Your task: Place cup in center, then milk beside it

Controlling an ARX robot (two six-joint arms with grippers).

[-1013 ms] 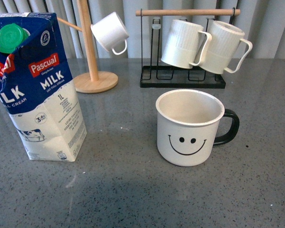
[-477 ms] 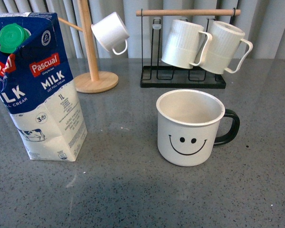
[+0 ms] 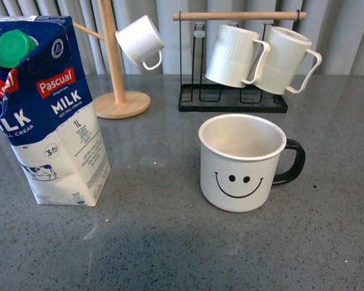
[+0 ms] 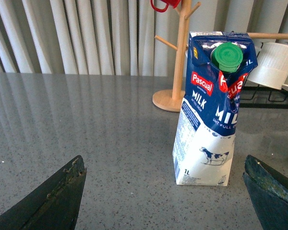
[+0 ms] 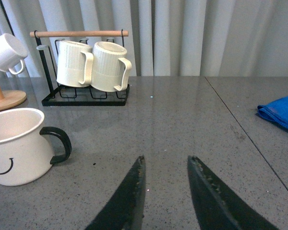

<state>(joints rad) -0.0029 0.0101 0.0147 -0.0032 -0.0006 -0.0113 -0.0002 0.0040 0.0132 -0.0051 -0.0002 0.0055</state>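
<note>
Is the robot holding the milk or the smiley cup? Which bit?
Neither. The left gripper and right gripper are open and empty; the milk and cup stand free on the table.

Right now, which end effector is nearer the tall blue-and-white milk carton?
Left. The left end effector faces the carton; the right end effector is past the white smiley mug.

Bright, even, soft light across all three views. Glossy grey tabletop (image 3: 170, 254) catching pale curtain (image 4: 86, 33) streaks along far edge in left wrist view. Faint, soft shadows at bases of cup (image 3: 239, 163) and milk carton (image 3: 54, 121). Focus crisp except on the gripper fingers in right wrist view.
</note>
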